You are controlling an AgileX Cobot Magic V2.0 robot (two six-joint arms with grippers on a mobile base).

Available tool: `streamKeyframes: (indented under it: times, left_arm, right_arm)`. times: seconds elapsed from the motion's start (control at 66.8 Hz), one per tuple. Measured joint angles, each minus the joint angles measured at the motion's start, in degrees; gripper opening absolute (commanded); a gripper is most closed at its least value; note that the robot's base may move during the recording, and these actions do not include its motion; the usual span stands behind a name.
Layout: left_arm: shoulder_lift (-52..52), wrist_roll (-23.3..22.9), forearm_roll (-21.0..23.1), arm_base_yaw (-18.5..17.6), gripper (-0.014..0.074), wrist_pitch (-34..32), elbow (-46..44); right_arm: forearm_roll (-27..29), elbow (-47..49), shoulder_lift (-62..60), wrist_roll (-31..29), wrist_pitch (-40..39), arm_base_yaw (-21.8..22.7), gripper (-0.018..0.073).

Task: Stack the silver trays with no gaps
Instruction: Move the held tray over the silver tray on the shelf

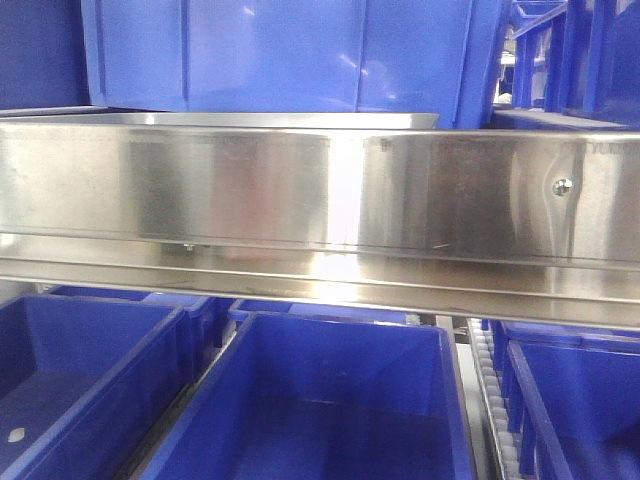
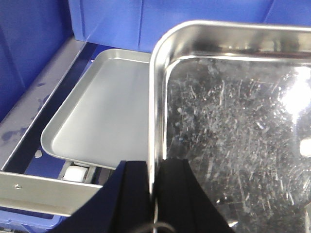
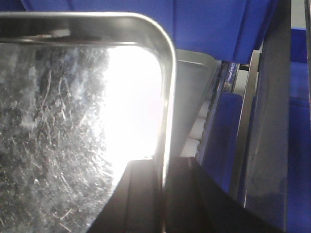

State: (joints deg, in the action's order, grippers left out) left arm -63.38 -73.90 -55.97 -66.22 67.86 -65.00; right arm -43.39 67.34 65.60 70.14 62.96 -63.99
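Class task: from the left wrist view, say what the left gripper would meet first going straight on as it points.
Probably the blue bin wall at the back. The left gripper is clamped on the held tray, whose far end would likely touch it first; depth is unclear.

Your left gripper [image 2: 154, 167] shows in its wrist camera as two matte black fingers [image 2: 131, 199]. They are smooth, flat-faced wedges that widen toward the bottom edge of the frame, and what looks like a thin dark cable [image 2: 156, 226] curls in a small loop low between them. Your right gripper [image 3: 163, 165] shows in its own wrist camera as a matching black pair of fingers [image 3: 204, 204], broad and angular, with crisp straight edges and a faint grey sheen on the sloping faces.
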Motion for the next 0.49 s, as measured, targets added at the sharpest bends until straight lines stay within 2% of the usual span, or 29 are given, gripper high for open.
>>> streamKeyframes:
  times: [0.135, 0.225, 0.374, 0.494]
  left_arm:
    - [0.0, 0.95, 0.49, 1.18, -0.0016, -0.66, 0.0]
    - [0.0, 5.01, 4.2, 4.9, -0.0016, -2.23, -0.8]
    - [-0.14, 15.11, 13.94, 16.21, -0.0016, -9.16, -1.47]
    - [-1.28, 24.8, 21.69, 25.49, -0.0016, -16.22, -1.47]
  right_arm:
    - [0.46, 0.27, 0.42, 0.0, -0.24, 0.3, 0.0004]
    - [2.54, 1.76, 2.07, 0.0, -1.16, 2.23, 0.0004]
    - [7.54, 4.48, 6.36, -0.84, -5.24, 7.59, 0.0004]
    - [12.56, 6.95, 10.36, -3.96, -8.09, 12.07, 0.0004]
